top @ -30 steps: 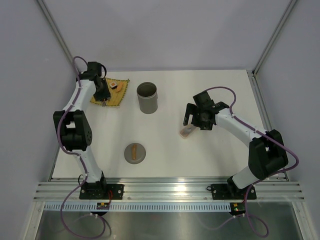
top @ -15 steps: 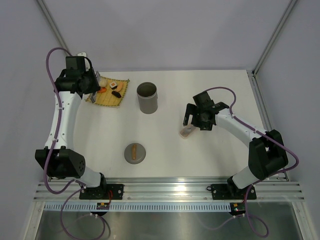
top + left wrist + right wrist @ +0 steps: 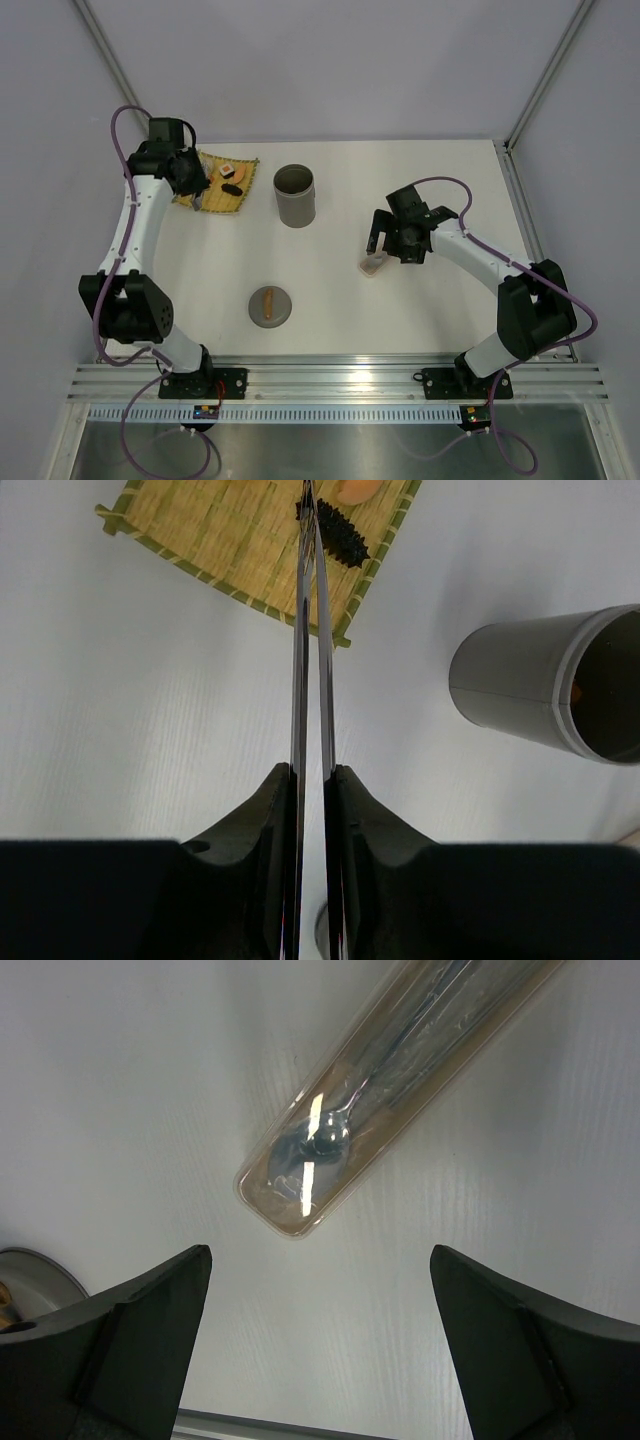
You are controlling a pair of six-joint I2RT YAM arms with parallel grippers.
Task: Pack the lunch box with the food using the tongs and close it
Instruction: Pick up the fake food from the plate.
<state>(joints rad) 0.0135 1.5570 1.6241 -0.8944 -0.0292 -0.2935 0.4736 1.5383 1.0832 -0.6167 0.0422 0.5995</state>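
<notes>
- Table (image 3: 330,290), white, carries everything, with both arm bases at its near edge.
- Left arm reaches to the far left corner; the left gripper (image 3: 311,780) clamps the tongs near their joined end.
- Right arm bends in from the right; the right gripper (image 3: 318,1260) hangs above the table with its jaws spread wide, holding nothing.
- The lunch box (image 3: 295,195) stands upright and uncovered at the far middle, just right of the mat and apart from it.
- The mat (image 3: 222,197), yellow and woven, lies at the far left.
- The lid (image 3: 270,305), a round grey disc with a brown handle, lies near and left of centre, well apart from the lunch box.
- The cutlery case (image 3: 400,1090), pale and oblong with a spoon inside, lies right of centre, below the right gripper.
- The tongs (image 3: 310,660) point out over the mat, their two arms pressed almost together; the tips run to the picture's edge beside a dark piece (image 3: 340,535), and whether they pinch anything cannot be told.
- The food (image 3: 228,170) sits on the mat, an orange piece (image 3: 358,488) close to the tong tips.
</notes>
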